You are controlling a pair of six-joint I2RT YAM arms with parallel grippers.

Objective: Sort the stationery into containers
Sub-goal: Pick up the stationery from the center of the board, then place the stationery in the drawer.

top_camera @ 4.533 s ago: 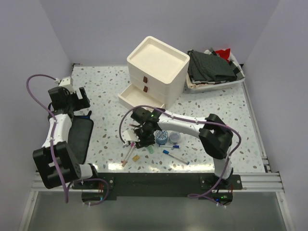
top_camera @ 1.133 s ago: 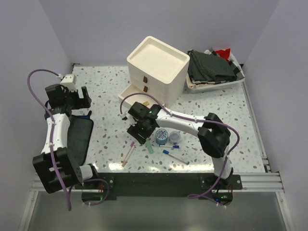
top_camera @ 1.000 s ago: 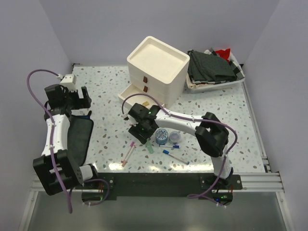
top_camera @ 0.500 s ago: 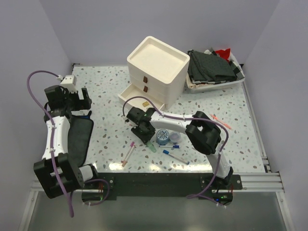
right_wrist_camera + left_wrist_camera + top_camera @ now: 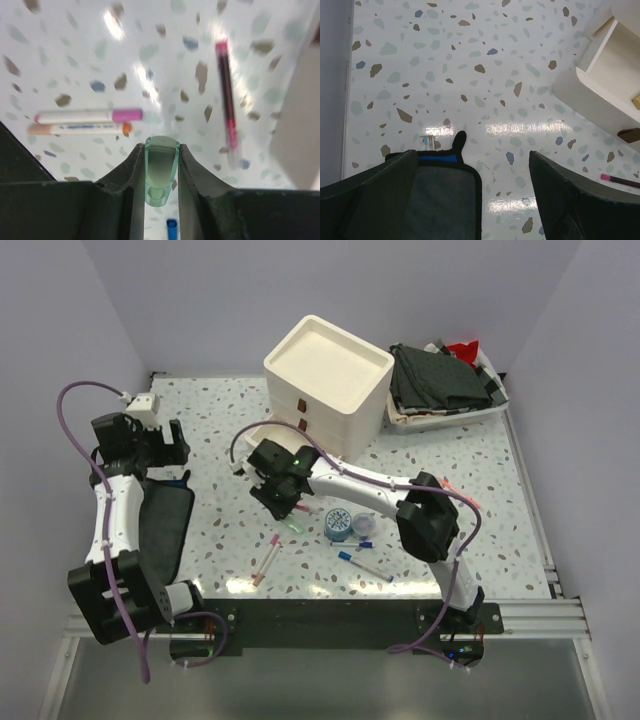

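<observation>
Lifting away from the speckled table [image 5: 480, 500], the right gripper [image 5: 161, 150] now holds a small green piece [image 5: 161, 170] between narrowed fingers. A second ago those fingers stood wider and lower, among the loose pens [image 5: 268, 558]. The arm has also swung toward the cream cabinet [image 5: 328, 390], so the pickup looks finished and the carry to a drawer seems under way. The bottom drawer [image 5: 600, 92] stands pulled out, and a small tan piece [image 5: 636, 102] lies inside it at the edge of the left wrist view. The rest of its inside is hidden. The two upper drawers are shut, so their contents cannot be seen. Several pens and one blue roll are on the table, unsorted. The left gripper [image 5: 472, 175] hangs with fingers spread wide, holding nothing, above a dark mat [image 5: 165, 525] at the left.
</observation>
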